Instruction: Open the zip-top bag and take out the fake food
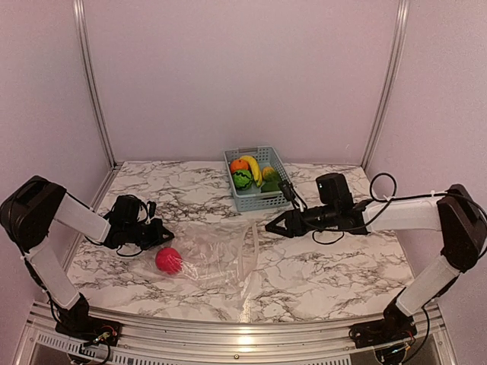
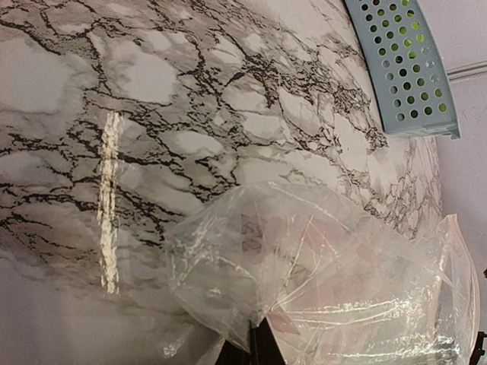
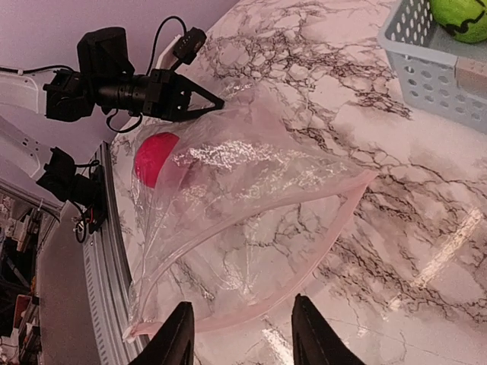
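1 pink-red round toy fruit sits inside the clear crinkly zip-top bag, lying flat, long axis left-right. Left gripper clenched on its closed end by the fruit; right gripper spread, zip mouth just ahead.

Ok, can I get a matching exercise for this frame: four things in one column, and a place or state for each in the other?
Column one:
1. banana
2. pink-red ball
3. zip-top bag
4. right hand

Column two:
A. open
B. in the light blue basket
C. spread on the marble table, near its centre
D. at the bag's left end, away from the basket

Pairs: 1-B, 2-D, 3-C, 4-A.
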{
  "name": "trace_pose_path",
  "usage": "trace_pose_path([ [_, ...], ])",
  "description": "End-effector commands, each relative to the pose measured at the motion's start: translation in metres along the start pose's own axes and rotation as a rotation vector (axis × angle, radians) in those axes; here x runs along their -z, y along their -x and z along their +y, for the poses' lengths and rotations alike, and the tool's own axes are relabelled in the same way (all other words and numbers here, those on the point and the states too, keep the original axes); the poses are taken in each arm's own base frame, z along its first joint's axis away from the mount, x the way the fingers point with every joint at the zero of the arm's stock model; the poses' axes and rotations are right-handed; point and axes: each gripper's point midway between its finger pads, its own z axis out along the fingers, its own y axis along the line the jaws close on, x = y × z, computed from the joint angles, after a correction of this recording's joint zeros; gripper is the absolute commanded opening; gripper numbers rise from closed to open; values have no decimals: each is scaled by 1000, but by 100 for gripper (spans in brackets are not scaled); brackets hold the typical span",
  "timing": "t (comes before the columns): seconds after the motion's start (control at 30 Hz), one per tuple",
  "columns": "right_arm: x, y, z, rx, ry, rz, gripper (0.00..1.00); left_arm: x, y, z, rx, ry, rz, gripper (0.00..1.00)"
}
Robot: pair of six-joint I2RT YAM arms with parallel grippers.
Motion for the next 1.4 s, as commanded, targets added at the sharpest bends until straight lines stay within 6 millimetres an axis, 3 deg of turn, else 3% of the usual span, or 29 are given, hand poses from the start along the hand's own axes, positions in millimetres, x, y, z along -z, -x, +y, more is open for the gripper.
trace_pose_path([
  [0.0, -22, -13, 20, -72, 109, 17, 38, -2, -9, 10, 15, 15, 17, 0],
  [0.13, -45, -24, 27, -101, 140, 52, 34, -1, -9, 9, 25, 5, 11, 0],
  [0.3, -67, -37, 17, -178, 145, 70, 23, 0, -7, 6, 39, -5, 0, 0],
  [0.47, -92, -40, 22, -222, 189, 68, 15, 2, -5, 2, 80, -39, -38, 0],
  [0.7, -135, -46, 31, -282, 269, 79, 13, 12, 2, -7, 189, -115, -154, 0],
  [0.97, -165, -48, 49, -286, 368, 94, 14, 8, 3, -21, 212, -170, -185, 0],
  [1.07, -169, -55, 42, -289, 351, 104, 15, 8, 2, -24, 194, -178, -172, 0],
  [1.13, -169, -60, 34, -296, 330, 105, 15, 12, 2, -23, 163, -154, -166, 8],
  [1.3, -167, -75, 22, -322, 302, 110, 15, 32, 7, -17, 57, 0, -157, 48],
  [1.37, -165, -80, 17, -334, 286, 110, 15, 47, 14, -13, 21, 76, -177, 58],
])
